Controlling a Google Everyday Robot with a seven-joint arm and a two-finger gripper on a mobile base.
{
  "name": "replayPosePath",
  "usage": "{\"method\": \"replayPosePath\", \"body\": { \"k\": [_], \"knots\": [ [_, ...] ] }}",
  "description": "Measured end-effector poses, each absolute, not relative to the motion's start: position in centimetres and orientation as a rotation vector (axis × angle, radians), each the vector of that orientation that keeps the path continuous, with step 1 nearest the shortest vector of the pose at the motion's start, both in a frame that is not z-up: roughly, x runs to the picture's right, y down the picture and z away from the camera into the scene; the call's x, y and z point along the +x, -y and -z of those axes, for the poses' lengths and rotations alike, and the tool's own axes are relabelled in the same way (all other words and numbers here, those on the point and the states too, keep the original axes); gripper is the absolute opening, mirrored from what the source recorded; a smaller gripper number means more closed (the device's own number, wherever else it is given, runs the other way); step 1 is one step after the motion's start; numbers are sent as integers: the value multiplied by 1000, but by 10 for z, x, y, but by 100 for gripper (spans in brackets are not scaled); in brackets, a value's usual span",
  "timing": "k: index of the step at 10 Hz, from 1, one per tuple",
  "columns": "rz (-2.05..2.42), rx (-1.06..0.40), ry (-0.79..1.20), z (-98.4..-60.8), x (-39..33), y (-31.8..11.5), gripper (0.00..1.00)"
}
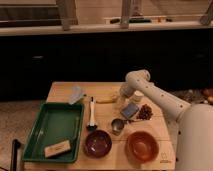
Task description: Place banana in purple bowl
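Note:
The banana [106, 99] lies pale yellow on the wooden table [60, 92], near the middle of its far side. The gripper [121, 98] hangs down from the white arm [150, 92] right at the banana's right end, low over the table. Whether it touches the banana cannot be told. The purple bowl [97, 143] stands at the table's front edge, to the front and a little left of the banana, with nothing in it.
An orange-brown bowl [142, 145] stands right of the purple one, with a small metal cup [117, 125] behind them. A white-handled black brush [91, 114] lies beside a green tray [52, 131]. A grey-blue packet [130, 110], a dark snack [146, 112] and a white jar [136, 96] sit near the arm.

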State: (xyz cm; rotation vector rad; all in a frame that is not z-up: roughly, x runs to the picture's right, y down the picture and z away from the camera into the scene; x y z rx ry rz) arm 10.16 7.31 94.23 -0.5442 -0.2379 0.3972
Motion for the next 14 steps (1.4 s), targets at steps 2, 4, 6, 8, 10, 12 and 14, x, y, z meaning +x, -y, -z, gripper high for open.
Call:
{"method": "replayPosePath", "body": {
  "k": [2,4,6,8,10,12,14],
  "knots": [
    [-372,-554,267,-946,89,-74,80],
    [-343,-566,291,-950,75,-74,80],
    [-314,-576,311,-953,63,-73,80],
    [-281,-582,331,-954,48,-72,79],
    [-267,-584,347,-955,44,-74,64],
    [-257,-591,359,-957,39,-77,42],
    [-254,-595,355,-959,40,-80,22]
  ]
}}
